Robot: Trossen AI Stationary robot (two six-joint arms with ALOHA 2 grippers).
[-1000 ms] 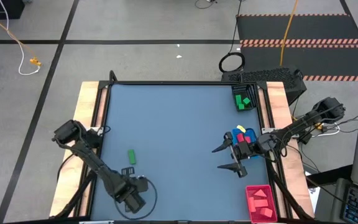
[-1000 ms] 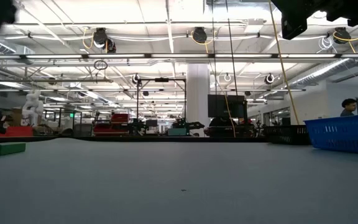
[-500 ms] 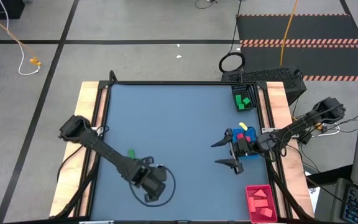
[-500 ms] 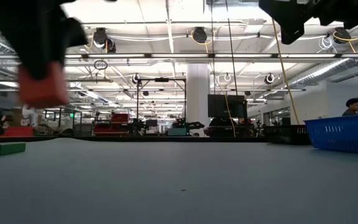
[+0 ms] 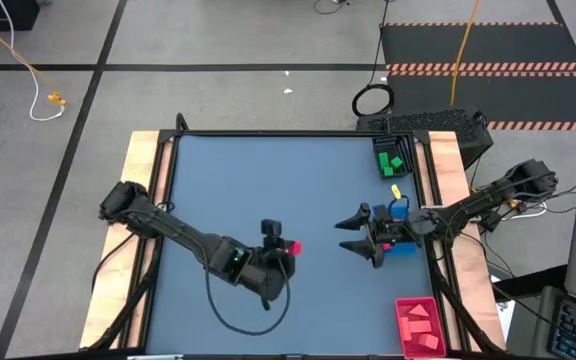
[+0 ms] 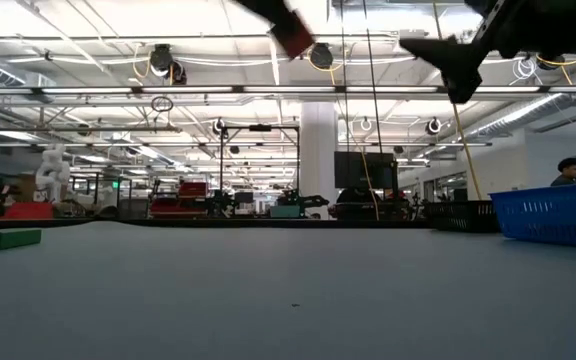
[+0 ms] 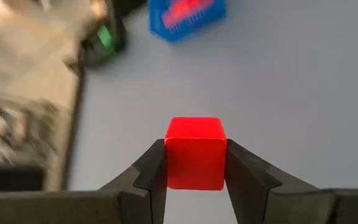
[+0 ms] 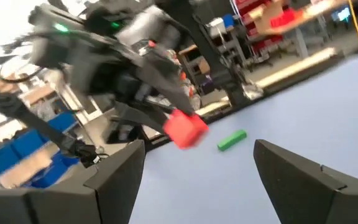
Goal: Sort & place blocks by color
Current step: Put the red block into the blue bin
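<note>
From above, you see the left claw (image 5: 286, 246) held over the middle of the blue table (image 5: 268, 170), pinching a red cube (image 5: 294, 246). The right claw (image 5: 351, 232) sits toward the table's right side with its fingers spread wide, just beside the blue tray (image 5: 400, 209). A black tray (image 5: 392, 160) with green blocks (image 5: 394, 163) lies in the far right corner, and a red tray (image 5: 417, 323) with red blocks (image 5: 419, 322) lies at the near right edge.

At table level, you see the red cube (image 6: 293, 38) high in the air, gripped by a dark blurred arm. The right claw (image 6: 446, 66) hangs near it, also well above the surface. A green bar (image 6: 3, 239) lies flat on the table at the far left, and the blue tray (image 6: 554, 215) stands at the right.

Through the left wrist camera, you see the red cube (image 7: 194, 152) clamped between both fingers (image 7: 149, 169), with the blue tray (image 7: 187, 17) beyond it.

Through the right wrist camera, you see the two fingers (image 8: 120, 171) set wide apart, and between them the left arm carrying the red cube (image 8: 186, 129), with the green bar (image 8: 232, 140) on the table behind it.
</note>
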